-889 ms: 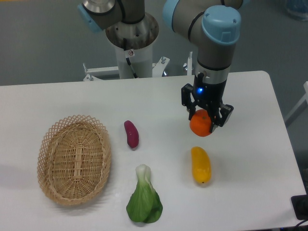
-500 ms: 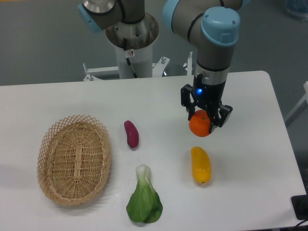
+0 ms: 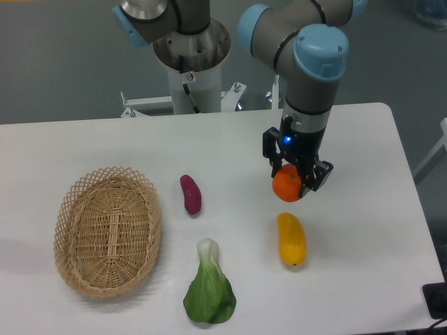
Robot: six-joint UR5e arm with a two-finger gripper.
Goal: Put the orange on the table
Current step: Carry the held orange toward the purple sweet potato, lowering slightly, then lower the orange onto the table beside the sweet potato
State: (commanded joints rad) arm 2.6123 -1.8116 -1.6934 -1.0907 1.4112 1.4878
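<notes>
bok choy [image 3: 209, 293] lying at desk [image 3: 363, 230] front | yellow mango-like fruit [image 3: 291, 239] sitting just nearer than tool | tool [image 3: 293, 183] gripping orange [image 3: 287, 186], hovering over mid-desk | purple sweet potato [image 3: 191, 193] left | release pending, orange not yet resting

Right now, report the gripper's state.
Gripper: closed on the orange, holding it well above the table.
</notes>
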